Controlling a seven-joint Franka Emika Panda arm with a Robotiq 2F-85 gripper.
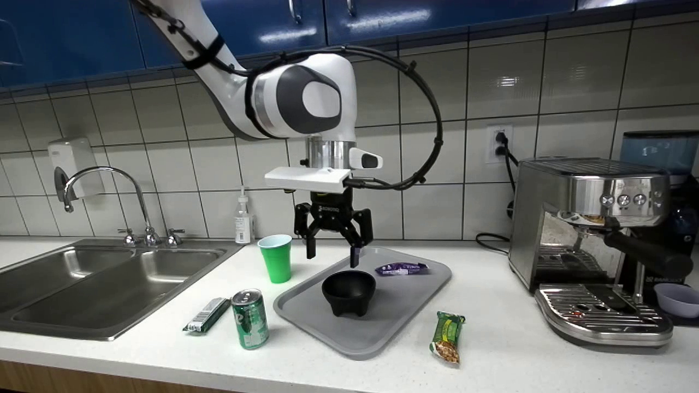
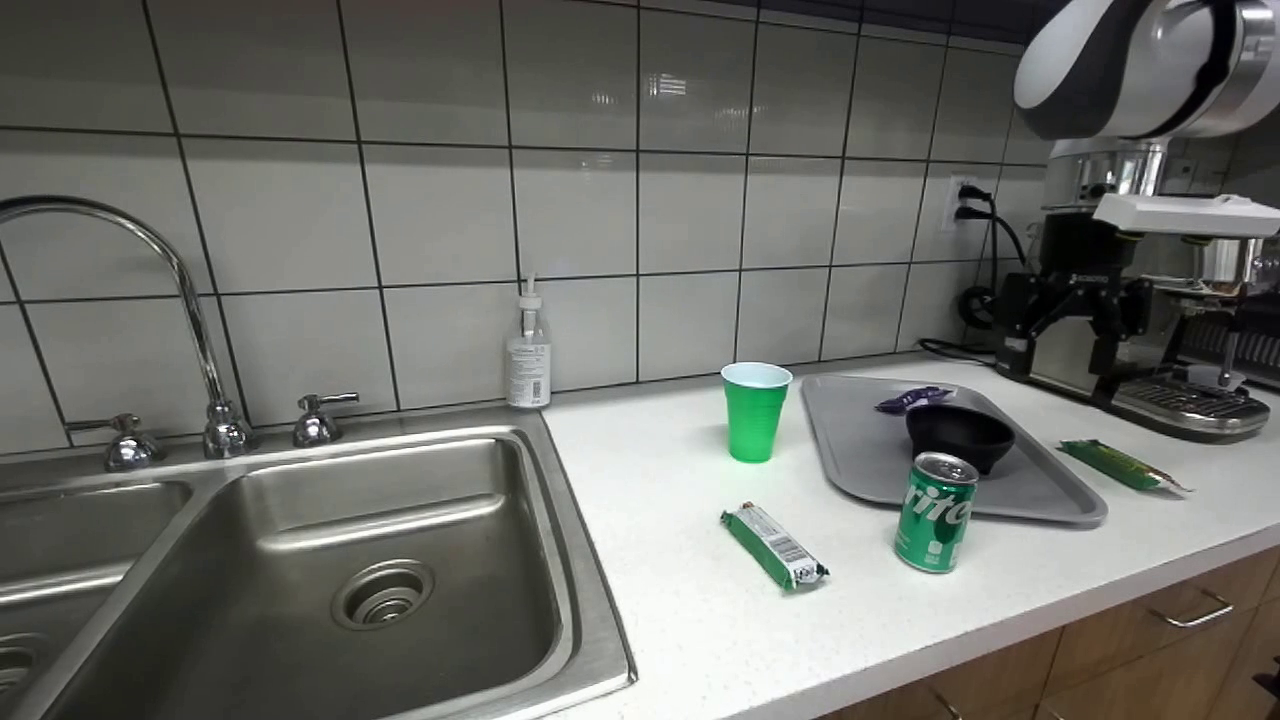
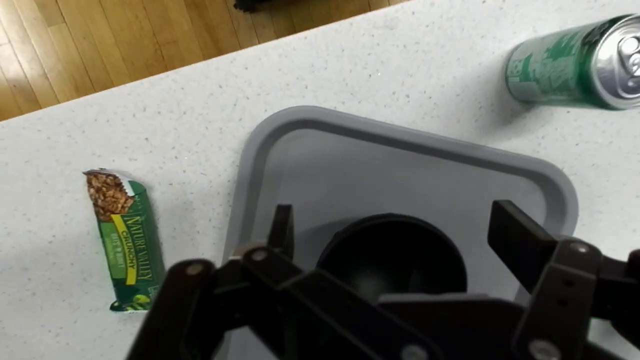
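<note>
Right, the tool [image 1: 332, 255] hangs near mid-frame in an exterior view, jaws spread wide apart, and just below it in the picture sits the black bowl [image 1: 348, 297], upright on the grey tray [image 1: 393, 311]! A purple packet [image 1: 401, 268] shares that tray, to the bowl's upper right. Over at the lower left, a green can [image 1: 250, 319] stands on the tabletop [image 1: 491, 327], a green cup [image 1: 277, 259] higher in frame, while a Nature Valley bar [image 3: 127, 245] shows at left in the wrist view.

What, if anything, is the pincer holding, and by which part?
Nothing is held: the pincer is open above the bowl, gripping no part of it.
</note>
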